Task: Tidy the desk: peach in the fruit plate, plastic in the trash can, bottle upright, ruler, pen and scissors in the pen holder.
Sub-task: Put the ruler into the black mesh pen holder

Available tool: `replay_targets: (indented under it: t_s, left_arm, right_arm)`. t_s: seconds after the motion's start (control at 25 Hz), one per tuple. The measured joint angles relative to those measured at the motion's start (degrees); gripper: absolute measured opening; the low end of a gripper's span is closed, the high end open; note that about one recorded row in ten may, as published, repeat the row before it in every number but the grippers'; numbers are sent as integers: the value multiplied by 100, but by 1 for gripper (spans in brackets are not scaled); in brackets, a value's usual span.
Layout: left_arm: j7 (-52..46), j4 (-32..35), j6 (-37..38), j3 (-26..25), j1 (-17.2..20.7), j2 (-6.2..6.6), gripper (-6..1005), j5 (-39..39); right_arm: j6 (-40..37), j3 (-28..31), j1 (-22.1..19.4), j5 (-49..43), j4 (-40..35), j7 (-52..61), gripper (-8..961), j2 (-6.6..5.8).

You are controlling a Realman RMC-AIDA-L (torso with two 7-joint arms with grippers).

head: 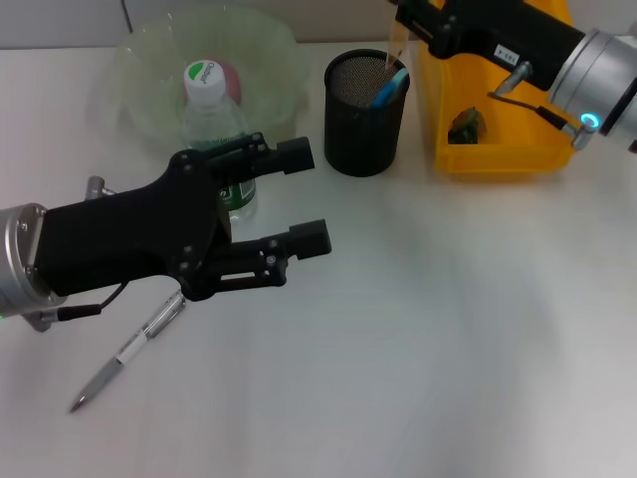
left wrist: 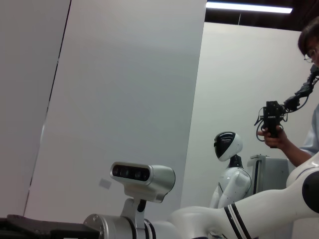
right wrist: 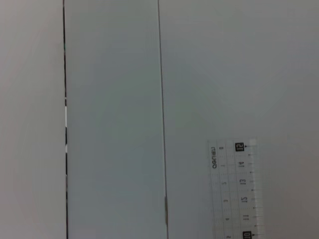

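- Step in hand, I judge: ruler into the black mesh pen holder [head: 366,112]. My right hand [head: 406,22] sits above and just behind the holder; the clear plastic ruler [head: 395,45] hangs from it, lower end at the holder's rim beside a blue item already inside.
- Right hand grips the ruler; right wrist view shows the ruler's [right wrist: 233,189] scale against a blank wall.
- Next move likely calls for lowering the ruler straight in, then releasing.
- My left hand [head: 299,194] hovers high over the white counter [head: 448,329], arm reaching in from the left, fingers spread open, holding nothing.
- Clear plastic bottle with white-green cap [head: 213,124] stands upright just behind the left hand, in front of the translucent green fruit plate [head: 149,70].
- Silver pen [head: 129,349] lies on the counter below the left arm, not yet picked.
- Yellow plastic bin [head: 498,129] stands right of the holder, something dark inside.
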Motion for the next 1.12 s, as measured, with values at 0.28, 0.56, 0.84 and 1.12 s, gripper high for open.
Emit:
replay_targets:
  t_s: [0.28,0.56,0.84,1.12]
  left_arm:
    - [-43,-197,-3,44,-102,-16,793,15]
    - [-24,-347,-3,83,-147,-34,792,-6]
    - [-32,-375,-1,152,-140,-44,792,-27]
    - [-2,-431,-17,156,-152,-44,792,-31]
  right_arm:
    - [219,-5,227,72,266,-295,397,12]
    - [436,-10,372,73,373,-351,396,12]
    - [824,-262,528,73,431,-357,396,9]
    - [924,-369,612,72,545,-358,395,9]
